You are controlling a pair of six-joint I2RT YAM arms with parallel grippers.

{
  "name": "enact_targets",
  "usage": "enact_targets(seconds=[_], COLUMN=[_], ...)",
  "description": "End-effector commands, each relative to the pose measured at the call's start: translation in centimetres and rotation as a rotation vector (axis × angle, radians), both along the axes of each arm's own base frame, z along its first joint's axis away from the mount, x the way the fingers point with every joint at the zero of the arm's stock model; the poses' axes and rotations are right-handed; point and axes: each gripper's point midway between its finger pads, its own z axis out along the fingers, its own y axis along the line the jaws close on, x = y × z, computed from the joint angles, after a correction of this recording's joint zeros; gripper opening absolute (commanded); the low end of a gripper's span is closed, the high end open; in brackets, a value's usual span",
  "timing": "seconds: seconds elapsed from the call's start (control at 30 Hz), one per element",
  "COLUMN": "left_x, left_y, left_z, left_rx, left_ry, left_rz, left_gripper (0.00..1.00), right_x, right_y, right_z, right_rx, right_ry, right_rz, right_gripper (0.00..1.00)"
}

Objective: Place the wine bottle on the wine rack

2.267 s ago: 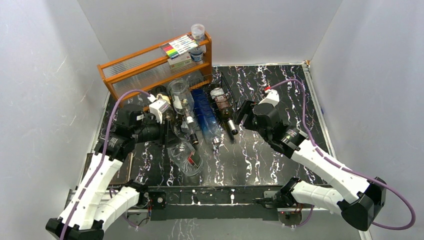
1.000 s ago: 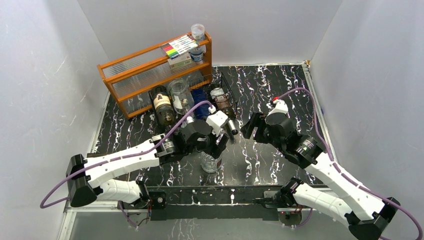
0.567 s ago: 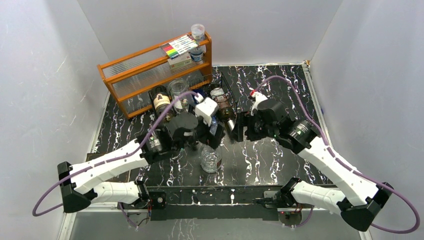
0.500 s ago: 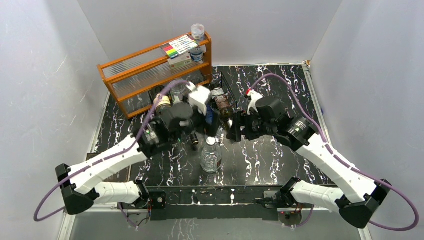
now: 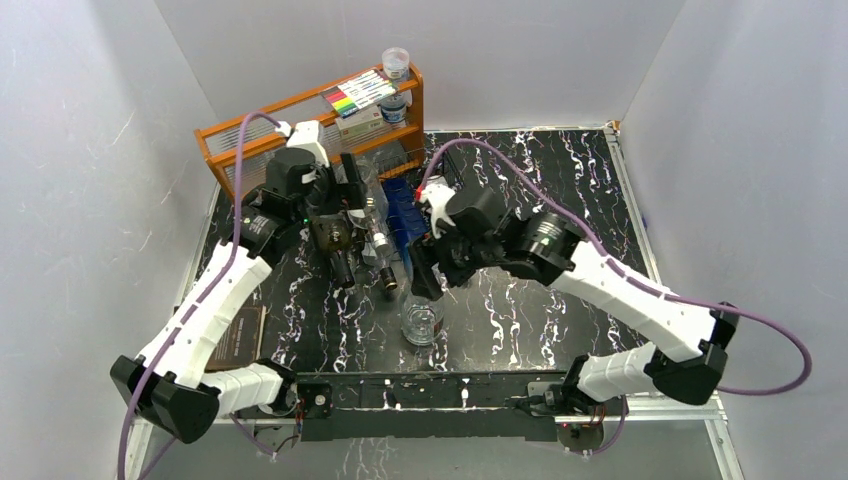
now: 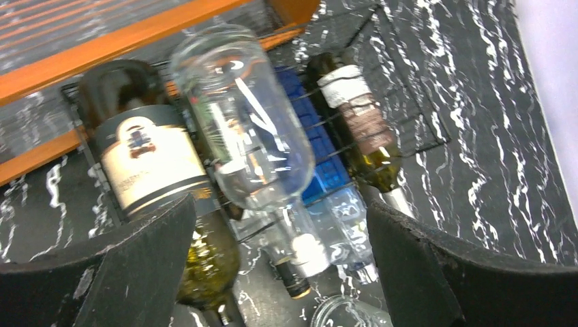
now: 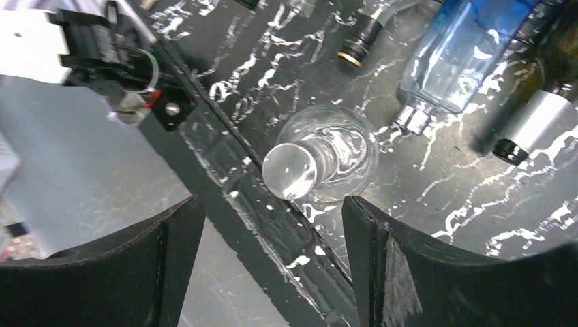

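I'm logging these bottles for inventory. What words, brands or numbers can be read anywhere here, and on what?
Nothing here is legible.
Cream label on the dark wine bottle: a dark crest and lines of print, too blurred to read.
Brown label on the green bottle: no readable print.
Marker pack on the orange shelf: print too small.
Dark flat item by the left arm: faint marks, too small.

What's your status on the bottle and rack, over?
Both grippers open, empty: left gripper over the wine rack, right gripper above the upright clear bottle. Bottle on the table, not racked. Five bottles already lie in the rack.
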Motion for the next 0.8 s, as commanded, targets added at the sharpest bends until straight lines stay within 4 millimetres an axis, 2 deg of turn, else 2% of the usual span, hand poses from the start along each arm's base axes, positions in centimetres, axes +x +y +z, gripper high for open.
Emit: enact_targets(seconds=[0.0,0.2,0.43,0.5,0.57,0.77], left_x=[-1.0,-1.8,-2.8,-3.1,-3.6,-5.4], left_y=[3.4,4.9,5.0,5.2,5.0,3.3], left_z=[1.1,0.0,-1.0,-1.2,-1.4,-1.9], left_rx=[-0.036,-0.016,-0.012,-0.009,-0.015,-0.064], left_ry=[0.006,0.032,0.056,0.060,0.067,0.086], left_rz=[0.086,0.111,0.096,0.093,0.076,-0.042], left_gripper=[0.94,0.95,0.95,0.95,0.95,0.97], right_x=[2.0,0.7,1.0,1.2,1.4,1.7], right_y=[-1.2,0.6,1.8,2.0,2.1,1.3], right_z=[-1.6,-3.4,-4.7,-5.0,-5.5,-6.8], right_rx=[-0.186,-0.260,-0.325,-0.342,-0.362,-0.408], right_ry=[-0.110,-0.110,-0.112,-0.117,-0.119,-0.119], right_rz=[-0.122,-0.052,-0.035,-0.041,-0.049,-0.077], right_gripper=[0.84,0.82,0.76,0.68,0.56,0.40])
